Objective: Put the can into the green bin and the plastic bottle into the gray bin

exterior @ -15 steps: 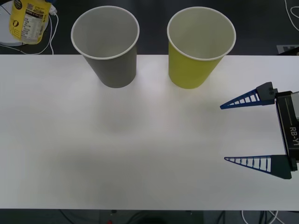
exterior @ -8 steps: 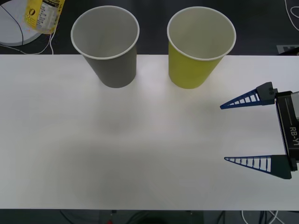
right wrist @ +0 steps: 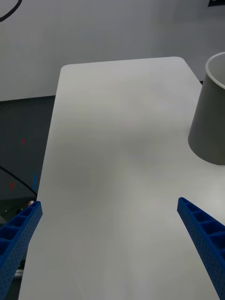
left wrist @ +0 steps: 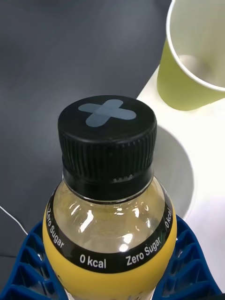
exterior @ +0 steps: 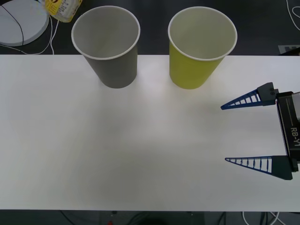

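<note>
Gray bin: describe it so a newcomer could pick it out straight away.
On the white table, two large paper cups stand side by side at the far edge. The gray bin is the cup on the robot's left. It matches the green bin in size and white rim; only its gray wall sets it apart.

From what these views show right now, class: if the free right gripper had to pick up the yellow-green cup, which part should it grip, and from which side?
Probably the upper wall of the green bin, approached from the robot's right, where the open right gripper waits. The cup stands upright, its round tapered wall suits two fingers, and the gray bin blocks the other side.
</note>
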{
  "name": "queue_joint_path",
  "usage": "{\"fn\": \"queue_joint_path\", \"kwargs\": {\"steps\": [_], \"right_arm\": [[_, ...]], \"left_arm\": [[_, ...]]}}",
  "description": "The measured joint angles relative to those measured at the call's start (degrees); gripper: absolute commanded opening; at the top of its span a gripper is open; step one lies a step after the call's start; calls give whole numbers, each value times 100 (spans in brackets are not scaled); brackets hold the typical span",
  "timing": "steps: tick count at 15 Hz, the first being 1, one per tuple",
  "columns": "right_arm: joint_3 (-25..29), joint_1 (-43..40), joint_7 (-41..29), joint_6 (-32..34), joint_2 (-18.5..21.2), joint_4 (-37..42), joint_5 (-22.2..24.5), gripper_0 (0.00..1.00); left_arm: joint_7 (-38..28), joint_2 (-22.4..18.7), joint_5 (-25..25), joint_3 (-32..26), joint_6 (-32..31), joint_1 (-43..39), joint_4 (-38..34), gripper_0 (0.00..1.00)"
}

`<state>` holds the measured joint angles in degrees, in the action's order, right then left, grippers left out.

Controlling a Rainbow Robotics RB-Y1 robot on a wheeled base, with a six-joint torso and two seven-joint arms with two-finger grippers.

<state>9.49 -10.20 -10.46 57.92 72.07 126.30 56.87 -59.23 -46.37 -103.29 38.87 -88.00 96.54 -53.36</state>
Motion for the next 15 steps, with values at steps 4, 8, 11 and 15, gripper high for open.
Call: {"fn": "queue_joint_path", "kwargs": {"steps": [4, 8, 11, 15], "right_arm": [[0, 0, 0, 0, 0, 0, 0, 100], [0, 0, 0, 0, 0, 0, 0, 100], [0, 0, 0, 0, 0, 0, 0, 100], [0, 0, 0, 0, 0, 0, 0, 100]], "left_arm": [[116, 525, -86, 1, 1, 172, 673, 0], [208, 806, -224, -1, 34, 275, 986, 0], [168, 920, -321, -1, 106, 277, 1002, 0], [229, 928, -349, -1, 96, 276, 1023, 1]]}}
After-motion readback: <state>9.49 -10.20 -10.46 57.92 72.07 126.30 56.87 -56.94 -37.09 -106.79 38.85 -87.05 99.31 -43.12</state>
